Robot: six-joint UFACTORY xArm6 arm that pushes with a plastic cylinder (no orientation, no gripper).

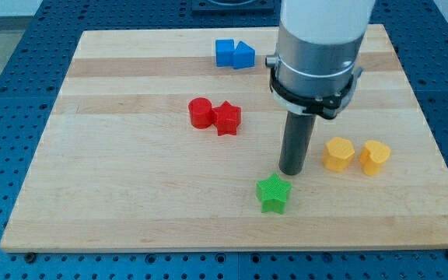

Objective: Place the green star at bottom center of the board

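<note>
The green star [274,194] lies on the wooden board [131,194], low and a little right of the middle. My tip [292,171] stands just above and to the right of the star, very close to its upper right point; whether it touches cannot be told. The rod hangs from the grey and white arm [317,54] at the view's top.
A red cylinder [201,113] and a red star [227,118] touch near the board's middle. Two blue blocks [234,54] sit together at the top. A yellow hexagon [338,153] and a yellow heart-like block [375,156] lie at the right.
</note>
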